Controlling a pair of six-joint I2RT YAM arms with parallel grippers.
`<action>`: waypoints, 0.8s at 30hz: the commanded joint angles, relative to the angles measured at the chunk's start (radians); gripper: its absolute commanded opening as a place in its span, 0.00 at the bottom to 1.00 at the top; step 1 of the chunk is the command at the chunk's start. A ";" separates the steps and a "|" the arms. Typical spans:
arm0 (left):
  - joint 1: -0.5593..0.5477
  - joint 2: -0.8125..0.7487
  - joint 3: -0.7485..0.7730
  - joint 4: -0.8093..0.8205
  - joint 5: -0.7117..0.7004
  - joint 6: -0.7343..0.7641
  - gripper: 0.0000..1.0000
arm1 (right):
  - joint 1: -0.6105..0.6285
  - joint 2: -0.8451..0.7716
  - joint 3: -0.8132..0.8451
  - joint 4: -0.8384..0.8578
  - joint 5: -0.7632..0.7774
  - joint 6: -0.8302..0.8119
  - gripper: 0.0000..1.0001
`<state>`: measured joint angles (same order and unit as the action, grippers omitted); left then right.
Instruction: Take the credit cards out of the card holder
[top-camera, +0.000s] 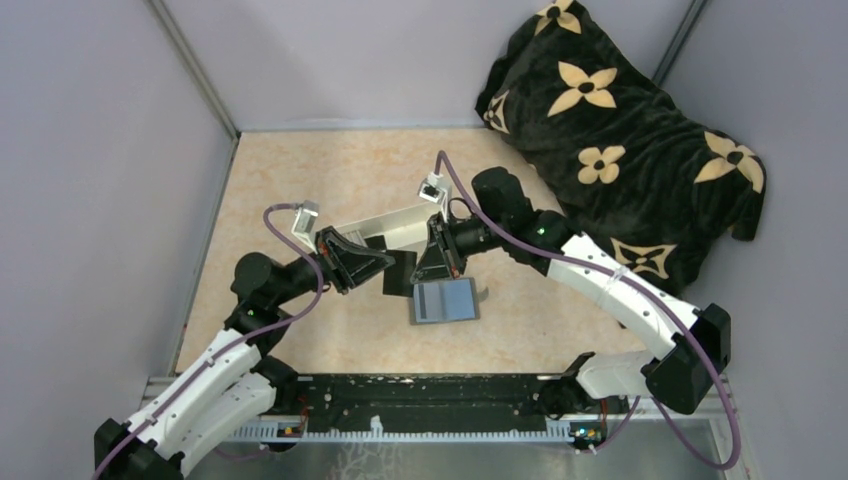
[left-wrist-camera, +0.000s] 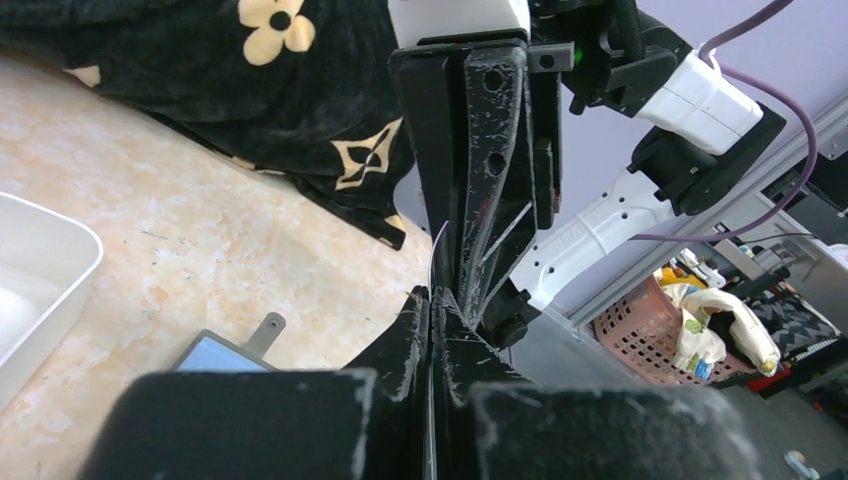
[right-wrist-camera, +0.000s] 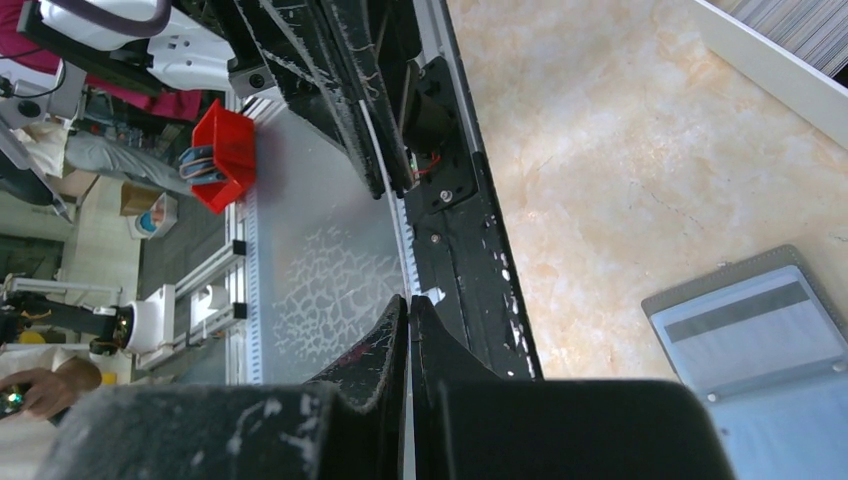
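Fingers (left-wrist-camera: 405, 345) of left gripper (left-wrist-camera: 432, 300) and right gripper (right-wrist-camera: 408, 305) pinch 1 card (top-camera: 398, 275)

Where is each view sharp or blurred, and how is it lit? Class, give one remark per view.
Top external: even light, sharp, soft shadows on the table; left wrist: the left end effector blurs near the lens, the credit card edge-on a thin line; right wrist: the right end effector blurs, the card holder is sharp.

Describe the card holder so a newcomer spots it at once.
Find the black flowered cushion at the far right, then look to the middle of the beige table, just nearer than the long white tray. The card holder lies open flat there, small and grey-edged with blue-grey pockets, while the tray is plain white.
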<state>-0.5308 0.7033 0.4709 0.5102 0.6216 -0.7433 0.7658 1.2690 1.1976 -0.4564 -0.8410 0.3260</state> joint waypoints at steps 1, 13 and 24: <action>0.005 0.002 -0.013 0.054 0.004 0.002 0.00 | 0.013 -0.042 -0.006 0.061 -0.023 0.010 0.00; 0.009 -0.046 -0.047 0.044 -0.182 -0.049 0.00 | 0.000 -0.135 -0.157 0.382 0.117 0.194 0.28; 0.015 0.001 -0.108 0.308 -0.199 -0.200 0.00 | -0.029 -0.185 -0.260 0.545 0.139 0.249 0.32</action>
<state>-0.5224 0.6872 0.3847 0.6453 0.4309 -0.8700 0.7429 1.1149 0.9421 -0.0250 -0.7078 0.5526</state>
